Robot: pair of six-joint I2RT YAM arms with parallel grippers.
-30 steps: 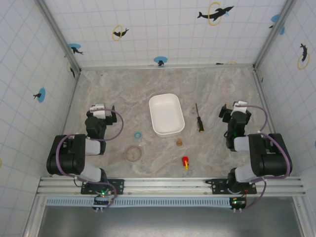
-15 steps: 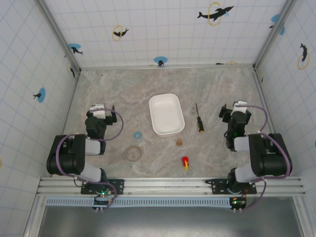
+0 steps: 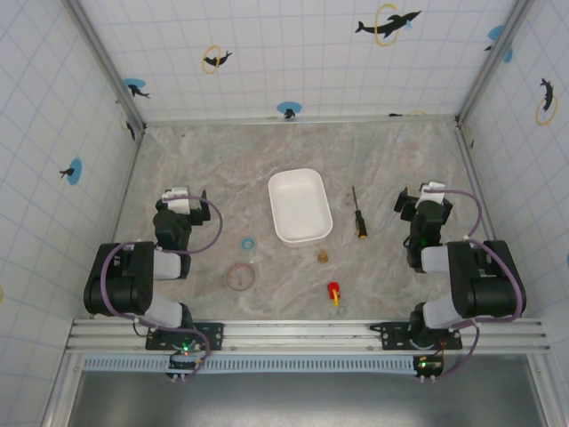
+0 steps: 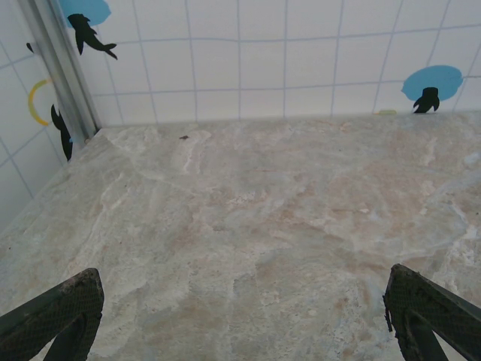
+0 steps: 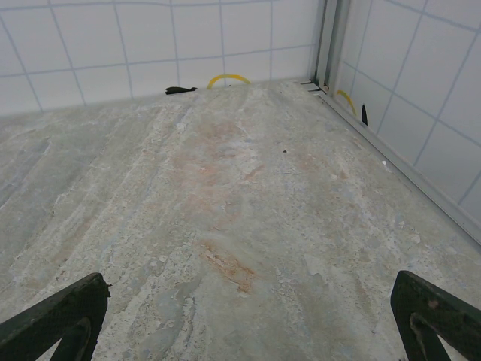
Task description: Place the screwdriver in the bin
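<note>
Both pairs of fingers stand wide apart with nothing between them: the left gripper (image 4: 244, 320) and the right gripper (image 5: 248, 320) each look out over the bare marble table (image 3: 222, 160), folded back near their bases, committed to no grasp. The screwdriver (image 3: 357, 213) lies flat between the right gripper and the bin (image 3: 300, 205), near its right wall but not touching, handle toward the arms. The right arm, being closer, looks the natural one to reach; the bin sits empty to receive it

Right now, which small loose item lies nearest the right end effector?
The screwdriver, slim with a mostly black handle, between the bin and the right end effector; the red-and-yellow piece lies farther, toward the near edge.
</note>
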